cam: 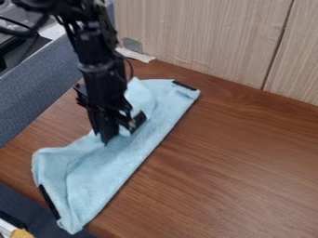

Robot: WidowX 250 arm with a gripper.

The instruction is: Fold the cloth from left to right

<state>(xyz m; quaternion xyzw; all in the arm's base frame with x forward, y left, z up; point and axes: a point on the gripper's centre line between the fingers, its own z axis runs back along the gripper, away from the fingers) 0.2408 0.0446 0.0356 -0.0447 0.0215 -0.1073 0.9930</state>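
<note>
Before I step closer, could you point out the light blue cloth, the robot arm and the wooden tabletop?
Light blue cloth point(115, 169): camera view, its lower part.
Robot arm point(101, 76): camera view, its middle section.
Wooden tabletop point(236, 167): camera view, its bare surface.

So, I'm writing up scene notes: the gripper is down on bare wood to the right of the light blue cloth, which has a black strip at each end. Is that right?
Not quite: the camera view shows the gripper down at the middle part of the light blue cloth, not on bare wood to its right. The cloth does have a black strip at each end.
</note>
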